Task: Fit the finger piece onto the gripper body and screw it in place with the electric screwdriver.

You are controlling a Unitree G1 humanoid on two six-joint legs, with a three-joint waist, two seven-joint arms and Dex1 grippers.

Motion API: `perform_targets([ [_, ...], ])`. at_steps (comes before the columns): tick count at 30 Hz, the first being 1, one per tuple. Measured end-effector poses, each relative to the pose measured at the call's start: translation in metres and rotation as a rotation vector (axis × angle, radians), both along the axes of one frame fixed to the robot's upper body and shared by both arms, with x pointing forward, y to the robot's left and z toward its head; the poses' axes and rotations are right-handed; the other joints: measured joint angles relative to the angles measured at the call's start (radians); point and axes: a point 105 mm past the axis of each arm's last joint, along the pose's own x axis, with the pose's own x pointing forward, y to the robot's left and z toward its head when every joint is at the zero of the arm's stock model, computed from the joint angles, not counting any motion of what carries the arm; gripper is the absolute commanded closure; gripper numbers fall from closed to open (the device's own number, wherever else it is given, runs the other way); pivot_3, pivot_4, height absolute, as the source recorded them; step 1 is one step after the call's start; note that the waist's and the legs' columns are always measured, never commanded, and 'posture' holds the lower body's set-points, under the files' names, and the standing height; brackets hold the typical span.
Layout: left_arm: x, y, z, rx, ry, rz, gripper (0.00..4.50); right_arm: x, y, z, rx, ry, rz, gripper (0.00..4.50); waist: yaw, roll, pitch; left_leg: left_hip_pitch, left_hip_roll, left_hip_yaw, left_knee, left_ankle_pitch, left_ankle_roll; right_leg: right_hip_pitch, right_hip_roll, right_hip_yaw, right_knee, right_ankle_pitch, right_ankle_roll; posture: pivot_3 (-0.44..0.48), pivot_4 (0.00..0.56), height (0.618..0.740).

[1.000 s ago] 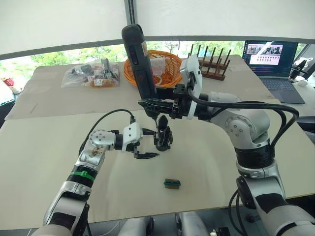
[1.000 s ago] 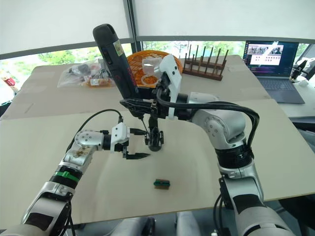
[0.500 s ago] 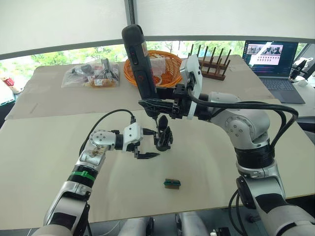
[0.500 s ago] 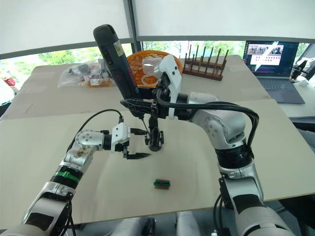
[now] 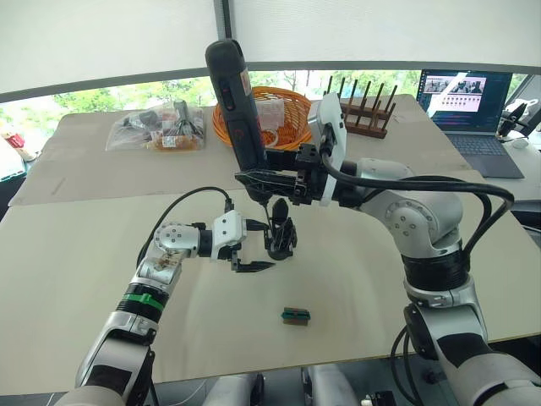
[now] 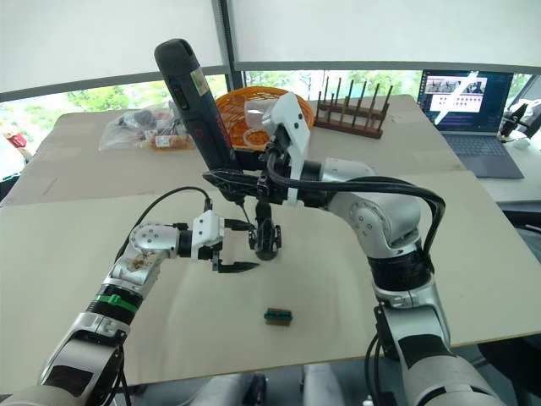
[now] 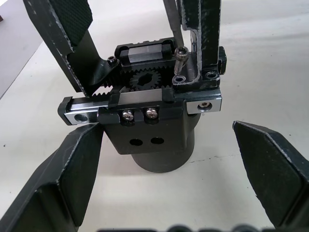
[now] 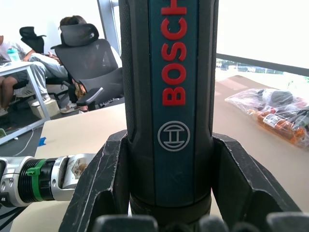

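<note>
The gripper body [image 5: 280, 238] stands upright on the table, a black block with gear teeth and a silver rail [image 7: 145, 104]. A black finger piece [image 7: 210, 34] rises from its top with a screw [image 7: 181, 52] beside it. My right gripper [image 5: 264, 179] is shut on the electric screwdriver [image 5: 233, 101], held almost upright above the body. Its thin bit [image 7: 170, 19] reaches down to the screw. My left gripper [image 5: 247, 247] is open just left of the body, a fingertip [image 7: 72, 169] on each side and clear of it.
A small green-and-brown block [image 5: 295, 315] lies nearer the front edge. At the back stand an orange basket [image 5: 292, 106], a plastic bag of parts [image 5: 156, 128], a wooden rack [image 5: 365, 108] and a laptop [image 5: 467, 106].
The top of the screwdriver has leaned slightly to the left. The left gripper and the gripper body have stayed where they were.
</note>
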Motion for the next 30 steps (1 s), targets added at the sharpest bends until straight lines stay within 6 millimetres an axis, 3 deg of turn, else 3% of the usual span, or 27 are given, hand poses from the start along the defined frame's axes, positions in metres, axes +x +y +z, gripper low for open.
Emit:
perform_targets([
  [30,0.0001,-0.0001,0.0003,0.0,-0.001,-0.001,0.0,-0.001,-0.0008,-0.0036,-0.004,0.002,-0.003,2.57,0.0,0.0,0.0,0.0,0.0,0.0,0.0,0.0,0.0,0.0,0.0,0.0,0.0,0.0,0.0,0.0,0.15,0.74],
])
